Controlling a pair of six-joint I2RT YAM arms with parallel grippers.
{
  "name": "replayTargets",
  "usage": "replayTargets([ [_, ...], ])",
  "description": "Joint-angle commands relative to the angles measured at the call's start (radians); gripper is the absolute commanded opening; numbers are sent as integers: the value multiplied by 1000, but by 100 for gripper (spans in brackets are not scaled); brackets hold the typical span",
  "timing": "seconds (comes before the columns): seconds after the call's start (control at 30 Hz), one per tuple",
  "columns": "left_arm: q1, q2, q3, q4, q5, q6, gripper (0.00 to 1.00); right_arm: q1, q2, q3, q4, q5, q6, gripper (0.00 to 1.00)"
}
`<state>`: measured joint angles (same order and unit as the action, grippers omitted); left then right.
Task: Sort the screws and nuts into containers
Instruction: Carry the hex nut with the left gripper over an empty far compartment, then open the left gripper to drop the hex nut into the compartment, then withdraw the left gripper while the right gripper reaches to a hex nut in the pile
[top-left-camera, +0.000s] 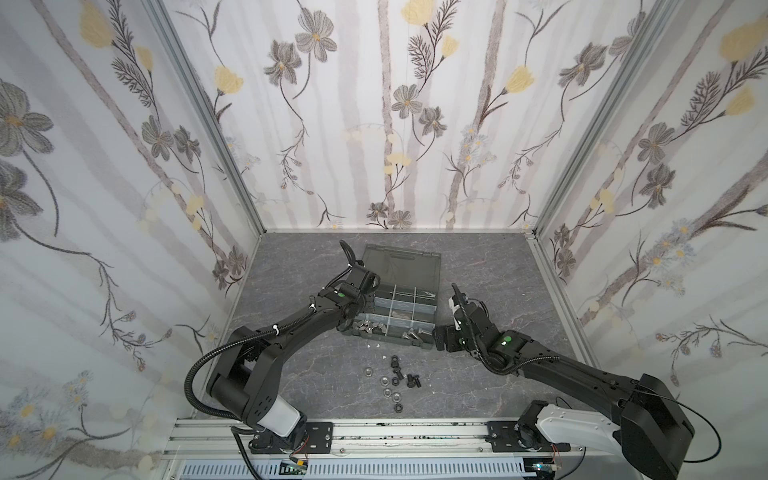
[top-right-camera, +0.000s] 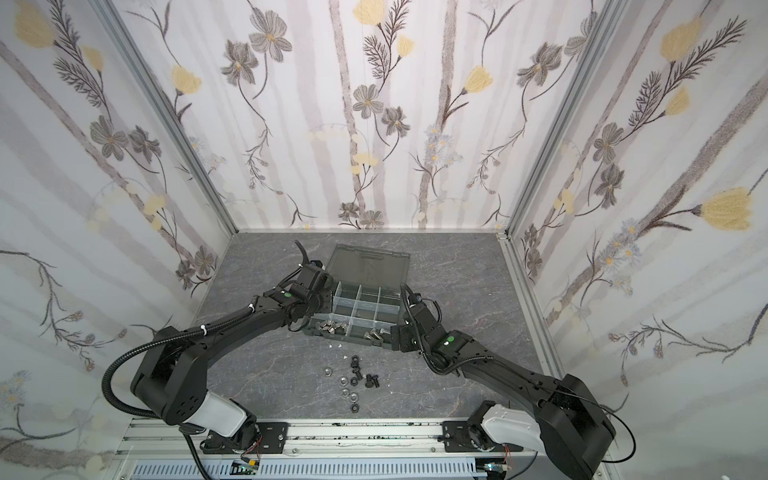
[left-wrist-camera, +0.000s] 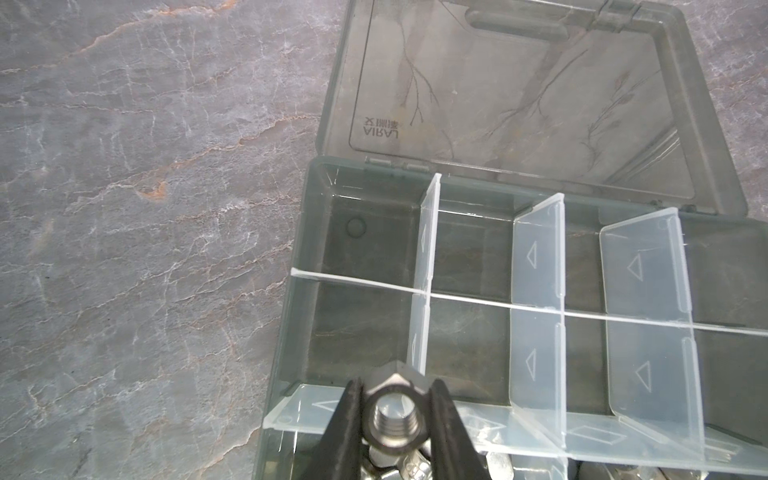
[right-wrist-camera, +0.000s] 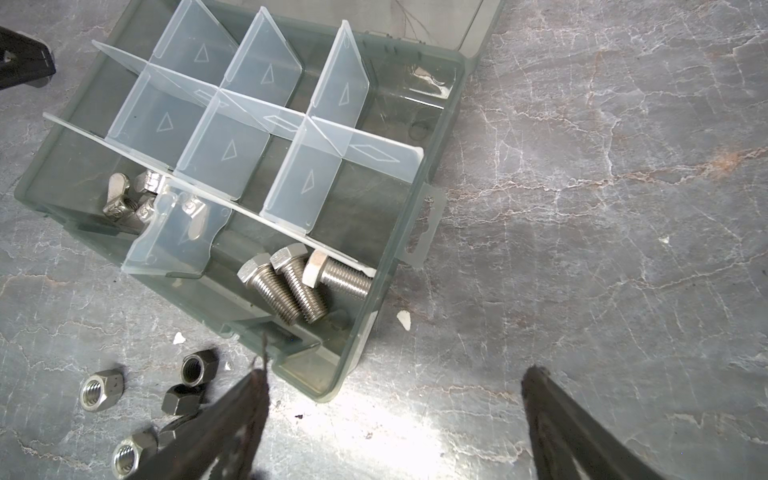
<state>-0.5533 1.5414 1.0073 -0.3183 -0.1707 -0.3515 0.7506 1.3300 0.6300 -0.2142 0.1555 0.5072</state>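
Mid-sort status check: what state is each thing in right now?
lid: open, folded back flat.
left pincer: shut on silver hex nut, over box.
right pincer: open, empty.
silver bolts: lying in corner cell.
wing nuts: lying in neighbouring cell.
loose nuts, black screws: unsorted on table.

In both top views the left arm (top-left-camera: 299, 328) comes up from its base at 7 o'clock and stretches its forearm toward 2 o'clock, wrist tipped downward. The left gripper (left-wrist-camera: 392, 401) pinches a silver hex nut (left-wrist-camera: 390, 419) between narrowly set fingers. The right arm (top-left-camera: 561, 365) reaches from 5 o'clock toward 10 o'clock, forearm low, and the right gripper (right-wrist-camera: 397, 372) has its fingers spread wide.
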Motion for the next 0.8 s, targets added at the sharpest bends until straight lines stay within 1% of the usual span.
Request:
replayTargets([
  [0.0,9,-9,-3,25,0,-4,21,0,0,2,24,14,4,94],
  [0.07,10,-9,-3,25,-8,-7,26,0,-2,2,23,15,5,94],
  [0.1,12,-11,-4,25,-12,-9,32,0,-3,0,23,16,6,94],
  [0.13,13,-12,-5,25,-16,-10,42,0,-5,0,23,15,6,94],
  [0.27,22,-23,-9,25,-32,-19,71,0,-8,-4,22,15,7,94],
  [0.33,26,-30,-9,25,-36,-21,81,0,-9,-4,21,16,7,94],
  [0.47,35,-49,-10,27,-38,-33,95,0,-7,-4,23,18,7,94],
  [0.53,36,-63,-10,31,-34,-39,100,0,-6,-4,23,16,7,94],
  [0.77,39,-117,-37,45,-55,-61,100,-2,-9,6,20,12,2,95],
])
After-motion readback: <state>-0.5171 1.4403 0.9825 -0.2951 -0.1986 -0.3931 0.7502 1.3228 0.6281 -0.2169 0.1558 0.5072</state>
